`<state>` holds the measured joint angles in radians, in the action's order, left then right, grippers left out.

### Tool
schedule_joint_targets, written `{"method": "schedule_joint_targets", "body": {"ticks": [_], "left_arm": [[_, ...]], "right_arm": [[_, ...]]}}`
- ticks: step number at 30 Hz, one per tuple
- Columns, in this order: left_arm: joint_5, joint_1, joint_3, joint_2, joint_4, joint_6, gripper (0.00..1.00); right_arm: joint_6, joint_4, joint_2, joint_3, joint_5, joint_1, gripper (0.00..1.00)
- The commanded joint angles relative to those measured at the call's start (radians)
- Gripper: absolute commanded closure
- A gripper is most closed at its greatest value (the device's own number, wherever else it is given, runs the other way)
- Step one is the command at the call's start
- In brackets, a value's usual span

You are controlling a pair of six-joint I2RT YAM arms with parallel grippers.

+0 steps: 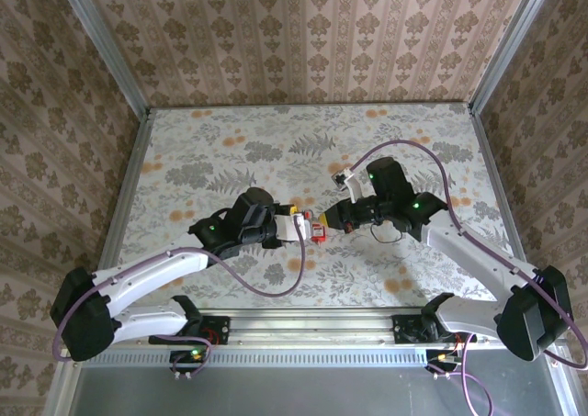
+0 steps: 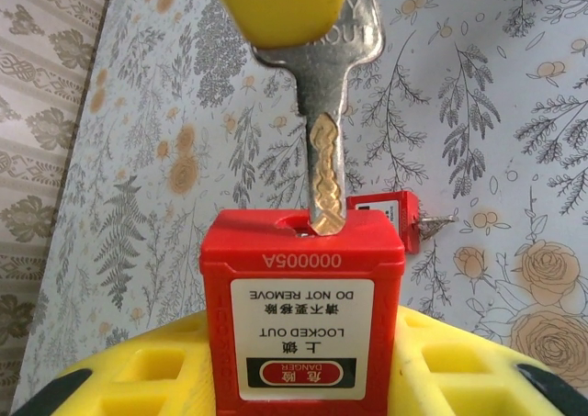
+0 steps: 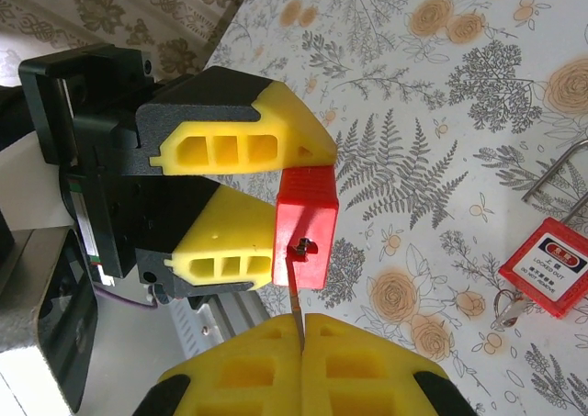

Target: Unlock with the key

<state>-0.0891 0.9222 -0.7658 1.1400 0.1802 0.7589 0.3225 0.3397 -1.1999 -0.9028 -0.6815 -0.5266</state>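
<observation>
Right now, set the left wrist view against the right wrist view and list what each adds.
Left wrist: the label on the held padlock and the cut edge of the key. Right wrist: the left gripper from outside, jaws clamped on that padlock, and the shackle of the spare padlock. Both: held padlock, key tip at its keyway, spare padlock on the table.

In the left wrist view, the padlock [image 2: 303, 278] at 6 o'clock bears, upside down, raised "000005A". Its white label [image 2: 301, 338] reads "DO NOT REMOVE", "LOCKED OUT", Chinese characters, and "DANGER" in a red oval. The key [image 2: 323, 113] head, at 12 o'clock, shows letters ending "OUT". In the right wrist view, the print on the second padlock [image 3: 544, 264] at 4 o'clock is too small to read.
</observation>
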Motion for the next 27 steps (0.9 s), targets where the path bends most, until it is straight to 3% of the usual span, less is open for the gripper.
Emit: {"method": "schedule_joint_targets", "body": {"ticks": [1,16,27], "left_arm": [[-0.035,0.007,-0.009,-0.007,-0.041,-0.023,1.0],[-0.123,0.005,0.001,-0.02,-0.049,-0.067,1.0],[-0.12,0.011,0.021,-0.025,-0.095,-0.081,1.0]], "right_arm": [[0.017,-0.031,-0.013,0.008,0.012,-0.005,1.0],[-0.107,0.032,-0.02,-0.002,0.045,-0.006,1.0],[-0.061,0.008,-0.028,0.008,0.056,-0.006,1.0]]}}
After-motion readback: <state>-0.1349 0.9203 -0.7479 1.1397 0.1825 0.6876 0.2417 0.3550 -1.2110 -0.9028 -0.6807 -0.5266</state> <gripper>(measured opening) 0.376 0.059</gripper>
